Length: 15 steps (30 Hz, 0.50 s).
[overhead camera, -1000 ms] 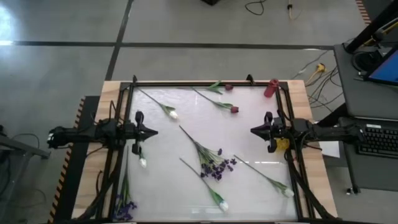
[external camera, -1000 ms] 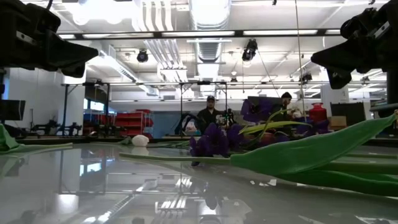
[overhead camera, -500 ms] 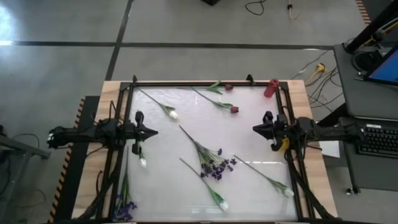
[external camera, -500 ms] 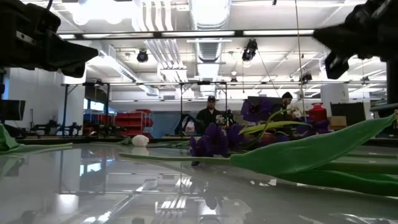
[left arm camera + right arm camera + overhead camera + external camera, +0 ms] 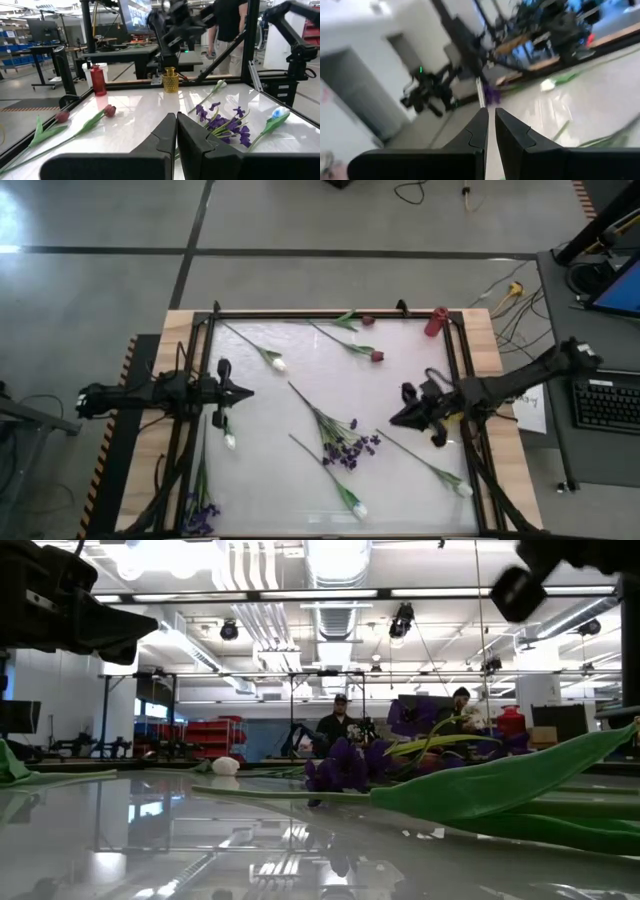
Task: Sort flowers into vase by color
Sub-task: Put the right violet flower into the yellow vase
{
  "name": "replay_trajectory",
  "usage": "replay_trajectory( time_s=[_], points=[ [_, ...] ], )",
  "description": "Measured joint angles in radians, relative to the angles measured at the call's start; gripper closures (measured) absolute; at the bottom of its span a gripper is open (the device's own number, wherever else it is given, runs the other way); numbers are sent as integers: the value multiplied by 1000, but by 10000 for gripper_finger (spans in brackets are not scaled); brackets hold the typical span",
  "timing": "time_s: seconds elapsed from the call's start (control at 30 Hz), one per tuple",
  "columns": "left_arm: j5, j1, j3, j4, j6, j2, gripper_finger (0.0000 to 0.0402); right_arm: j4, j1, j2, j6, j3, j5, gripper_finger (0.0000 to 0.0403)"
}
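With both hands empty and pressed together, the right hand (image 5: 393, 421), at centre right, risks skidding off the purple spray (image 5: 347, 448) unless it parts first; the left hand (image 5: 247, 391) waits at centre left.

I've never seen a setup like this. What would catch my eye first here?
Probably the artificial flowers scattered over the white table: a purple spray near the middle, a dark red bud toward the far edge. Then the two dark arms: the right hand reaches in over the table, shut and empty, while the left hand waits at its side.
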Motion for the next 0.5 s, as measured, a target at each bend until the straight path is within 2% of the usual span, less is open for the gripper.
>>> replay_trajectory(
  time_s=[0.07, 0.23, 0.37, 0.5],
  points=[
    [0, 0, 0, 0, 0, 0, 402, -81, 19, 59, -48, 85, 7, 376],
    [0, 0, 0, 0, 0, 0, 402, -318, 48, 162, -104, 261, 148, 376],
    [0, 0, 0, 0, 0, 0, 402, -406, 59, 223, -155, 310, 209, 376],
    [0, 0, 0, 0, 0, 0, 402, -416, 59, 300, -153, 311, 211, 376]
  ],
)
